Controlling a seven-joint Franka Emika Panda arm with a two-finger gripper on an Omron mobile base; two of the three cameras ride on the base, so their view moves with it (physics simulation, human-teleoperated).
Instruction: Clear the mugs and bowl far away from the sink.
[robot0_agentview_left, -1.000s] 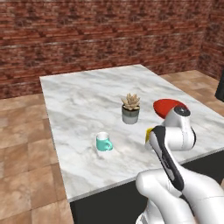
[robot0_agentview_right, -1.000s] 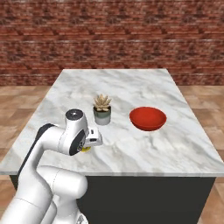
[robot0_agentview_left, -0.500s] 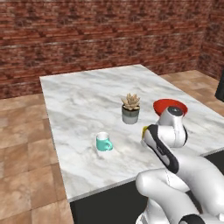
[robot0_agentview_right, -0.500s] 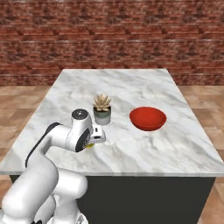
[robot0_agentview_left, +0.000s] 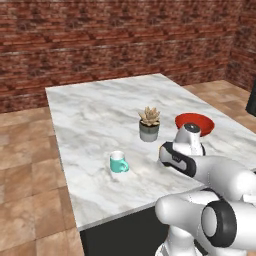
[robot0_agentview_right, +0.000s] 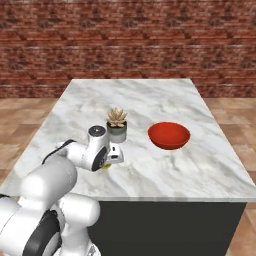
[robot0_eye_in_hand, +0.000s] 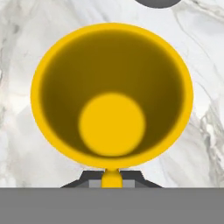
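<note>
My gripper (robot0_eye_in_hand: 112, 179) is shut on the yellow mug (robot0_eye_in_hand: 112, 94); the hand view looks straight down into its open top, with marble behind it. From the right base view the gripper (robot0_agentview_right: 111, 159) hangs low over the counter just in front of the succulent pot, and a sliver of the yellow mug (robot0_agentview_right: 105, 167) shows under it. The teal mug (robot0_agentview_left: 118, 162) stands alone near the counter's front left. The red bowl (robot0_agentview_left: 195, 122) (robot0_agentview_right: 169, 135) rests to the right of the pot. The sink is out of view.
A grey pot with a succulent (robot0_agentview_left: 149, 125) (robot0_agentview_right: 117, 125) stands mid-counter, close to my hand; its edge shows as the pot (robot0_eye_in_hand: 159, 3) at the top of the hand view. The marble counter (robot0_agentview_right: 150, 95) stretches bare toward the brick wall. Its front edge (robot0_agentview_right: 165, 199) is near.
My hand has swung a little toward the succulent pot with the yellow mug still in it. The teal mug, bowl and pot have stayed put.
</note>
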